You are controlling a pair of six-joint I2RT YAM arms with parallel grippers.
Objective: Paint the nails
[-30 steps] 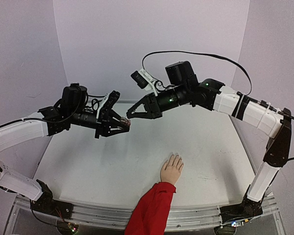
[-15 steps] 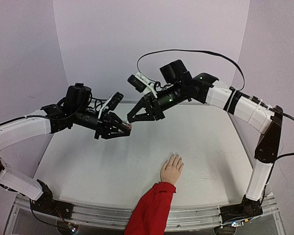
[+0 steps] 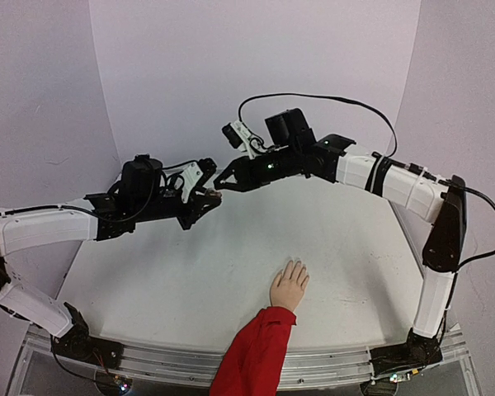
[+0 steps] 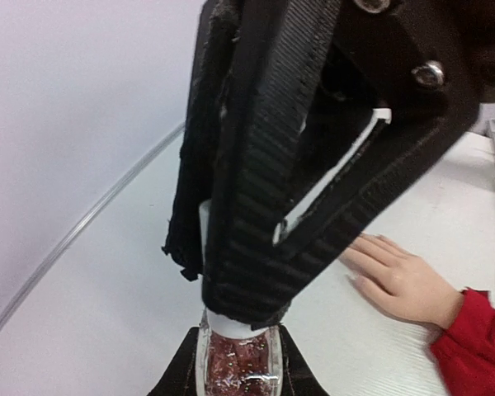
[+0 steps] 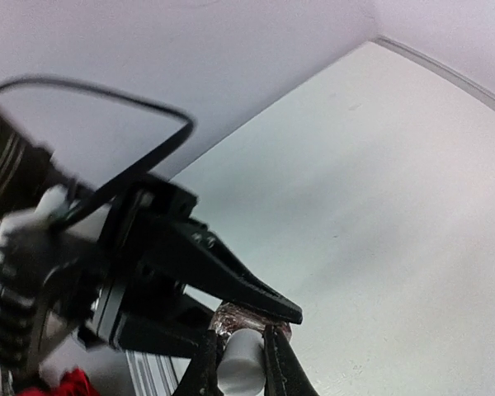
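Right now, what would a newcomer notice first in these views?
The two arms meet in mid-air over the far part of the table: the left gripper holds a small glittery pinkish bottle, and the right gripper pinches its white cap. At the near edge, a pale mannequin hand in a red sleeve lies flat, untouched.

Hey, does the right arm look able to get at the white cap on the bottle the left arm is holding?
Probably yes. The left hand holds the bottle up with its white cap toward the right hand, whose fingers sit against either side of the cap, nothing between.
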